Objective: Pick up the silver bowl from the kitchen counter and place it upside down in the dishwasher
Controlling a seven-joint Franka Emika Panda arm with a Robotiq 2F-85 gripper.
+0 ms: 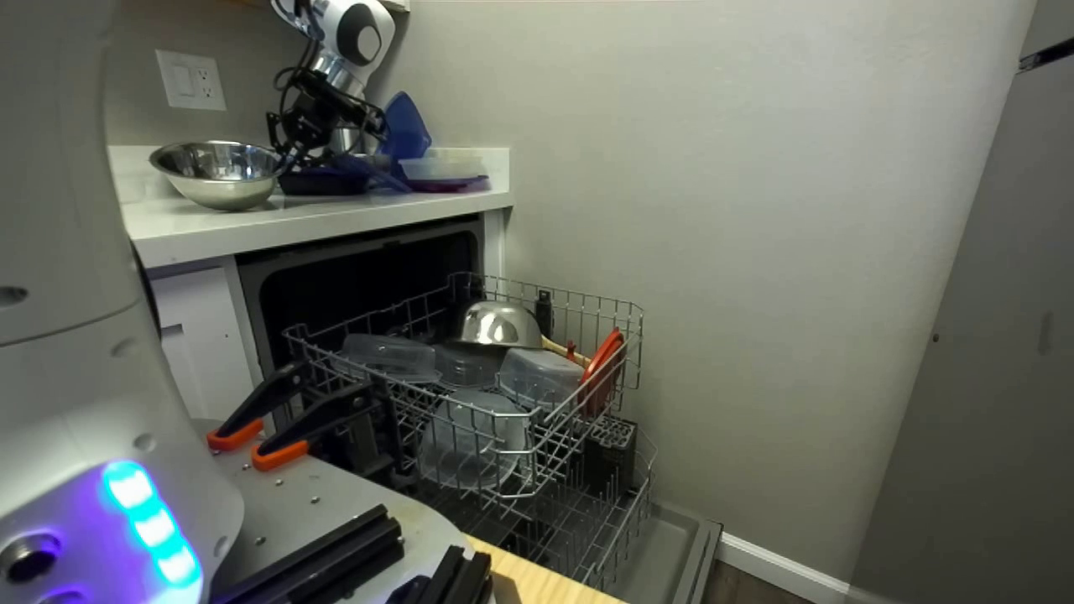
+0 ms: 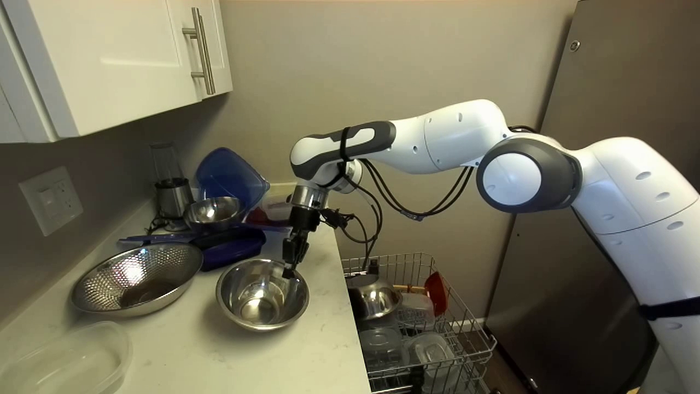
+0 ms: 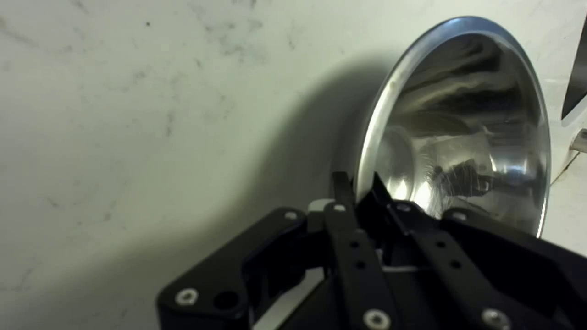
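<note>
The silver bowl [image 2: 260, 301] is upright, opening up, at the kitchen counter [image 2: 262, 366]; I cannot tell whether its base touches the surface. It also shows in an exterior view [image 1: 220, 189] and in the wrist view [image 3: 463, 105]. My gripper [image 3: 360, 185] has one finger outside and one inside the bowl's rim, shut on it. The gripper also shows in both exterior views [image 1: 289, 159] [image 2: 290, 271]. The dishwasher [image 1: 361, 281] is open below the counter, dark inside, with its grey wire rack [image 1: 579, 304] pulled out; the rack also shows here [image 2: 467, 323].
The rack holds an upside-down steel bowl [image 1: 501, 325], clear containers [image 1: 390, 356] and a red item [image 1: 600, 361]. On the counter are a perforated colander [image 2: 136, 282], a clear tub [image 2: 71, 355], dark blue containers [image 2: 232, 254], another steel bowl [image 2: 213, 213] and a blue lid [image 2: 229, 175].
</note>
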